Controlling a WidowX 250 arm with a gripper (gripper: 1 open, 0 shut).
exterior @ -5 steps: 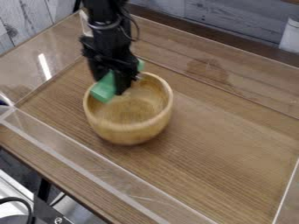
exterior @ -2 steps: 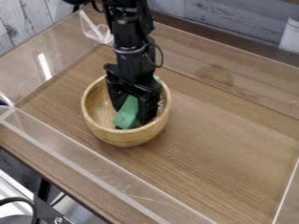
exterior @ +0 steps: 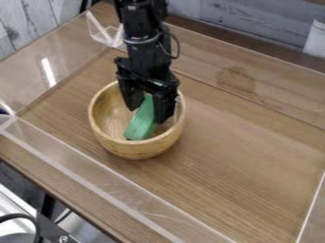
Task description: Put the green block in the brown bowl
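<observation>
The brown bowl [exterior: 105, 130] sits on the wooden table, left of centre. Inside it the green block [exterior: 143, 121] leans tilted, its lower end on the bowl's floor and its upper end toward the far rim. My gripper [exterior: 148, 98] hangs straight down just above the block's upper end. It is open, with its black fingers [exterior: 129, 94] spread to either side of the block and not clamping it.
The bowl stands on a wooden table [exterior: 241, 142] enclosed by a low clear plastic wall [exterior: 152, 204]. A pale plank wall [exterior: 254, 19] runs behind the table. The arm comes down from the top of the view.
The gripper carried the green block from the bowl's left rim to over its middle, then opened. The block now rests in the bowl and the gripper has lifted slightly.
</observation>
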